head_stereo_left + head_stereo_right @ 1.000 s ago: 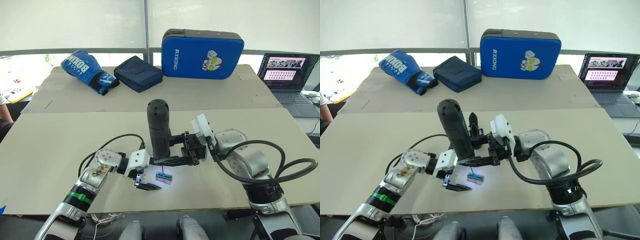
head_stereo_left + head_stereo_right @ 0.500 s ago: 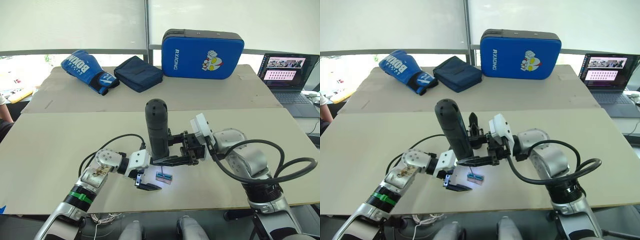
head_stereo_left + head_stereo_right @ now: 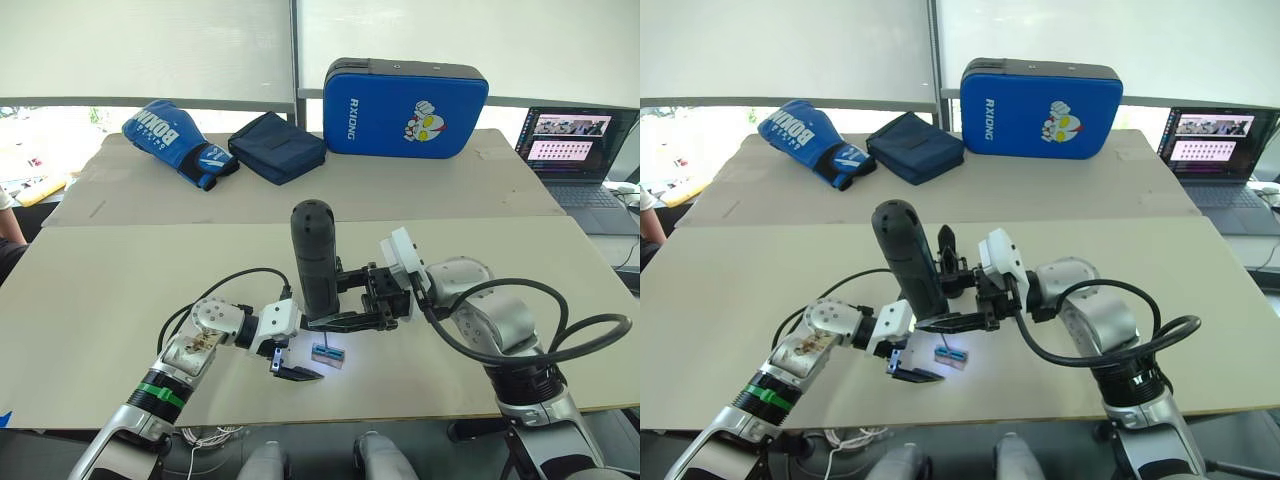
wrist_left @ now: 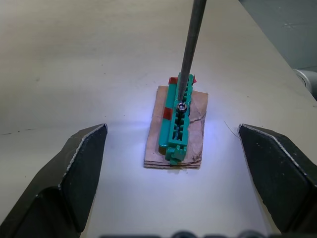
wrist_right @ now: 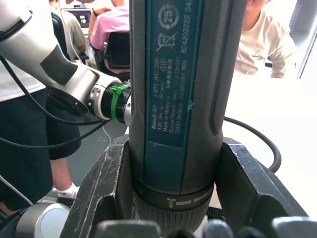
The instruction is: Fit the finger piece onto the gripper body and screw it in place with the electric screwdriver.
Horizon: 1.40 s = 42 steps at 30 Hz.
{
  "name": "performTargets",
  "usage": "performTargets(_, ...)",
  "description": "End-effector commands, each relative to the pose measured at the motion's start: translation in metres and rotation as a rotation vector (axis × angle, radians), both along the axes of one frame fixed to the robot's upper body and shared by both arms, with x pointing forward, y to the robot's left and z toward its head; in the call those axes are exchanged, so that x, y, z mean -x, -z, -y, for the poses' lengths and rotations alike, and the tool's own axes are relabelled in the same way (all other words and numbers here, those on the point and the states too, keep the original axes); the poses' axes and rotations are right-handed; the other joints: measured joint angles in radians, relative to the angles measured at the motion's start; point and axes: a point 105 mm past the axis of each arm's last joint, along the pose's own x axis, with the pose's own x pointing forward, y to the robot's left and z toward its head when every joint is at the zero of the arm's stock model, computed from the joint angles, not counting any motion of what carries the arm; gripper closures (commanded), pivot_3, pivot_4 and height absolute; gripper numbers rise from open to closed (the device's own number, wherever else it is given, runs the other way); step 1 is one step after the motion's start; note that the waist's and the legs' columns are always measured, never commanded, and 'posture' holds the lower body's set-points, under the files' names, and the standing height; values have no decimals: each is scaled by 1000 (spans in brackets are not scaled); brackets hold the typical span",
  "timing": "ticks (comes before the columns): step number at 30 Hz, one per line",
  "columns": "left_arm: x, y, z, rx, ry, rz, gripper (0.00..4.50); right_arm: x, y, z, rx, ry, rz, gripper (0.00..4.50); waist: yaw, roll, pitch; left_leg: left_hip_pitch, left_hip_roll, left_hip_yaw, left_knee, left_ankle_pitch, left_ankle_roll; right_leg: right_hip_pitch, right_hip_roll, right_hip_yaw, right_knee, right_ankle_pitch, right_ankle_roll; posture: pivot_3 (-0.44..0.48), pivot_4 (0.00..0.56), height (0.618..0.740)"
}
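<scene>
right gripper point(image 3: 352, 308) clamped on upright electric screwdriver point(image 3: 315, 257), bit seated on a screw in the green screw holder point(image 4: 178, 123) on the table point(image 3: 90, 290). left gripper point(image 4: 173, 183) open, straddling the holder. screwdriver held still since a second ago: probably picking up a screw.

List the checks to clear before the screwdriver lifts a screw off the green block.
1. Right gripper clamped on the screwdriver: ok.
2. Screwdriver upright, bit pointing down: ok.
3. Bit seated on a screw in the green block: ok, the tip meets the screw head.
4. Tip light on the block: ok.
5. Left gripper open, fingers apart from the block on both sides: ok.
6. Screw caught on the bit: cannot tell.
</scene>
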Motion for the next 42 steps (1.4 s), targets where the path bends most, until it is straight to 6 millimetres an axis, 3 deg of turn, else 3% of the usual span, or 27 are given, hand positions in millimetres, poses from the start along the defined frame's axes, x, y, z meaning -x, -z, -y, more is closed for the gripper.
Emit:
performTargets(1, -2, -7, 4, 12, 13, 32, 0, 4, -11, -1, -31, -21, 67, 2572, 0, 0, 0, 0, 0, 0, 0, 0, 0, 0, 0, 0, 0, 0, 0, 0, 150, 740)
performTargets(31, -4, -8, 5, 17, 9, 35, 0, 5, -10, -4, -30, -29, 44, 2572, -1, 0, 0, 0, 0, 0, 0, 0, 0, 0, 0, 0, 0, 0, 0, 0, 150, 740)
performTargets(42, -3, -8, 5, 15, 10, 34, 0, 3, -18, -3, -35, -25, 53, 2572, -1, 0, 0, 0, 0, 0, 0, 0, 0, 0, 0, 0, 0, 0, 0, 0, 150, 740)
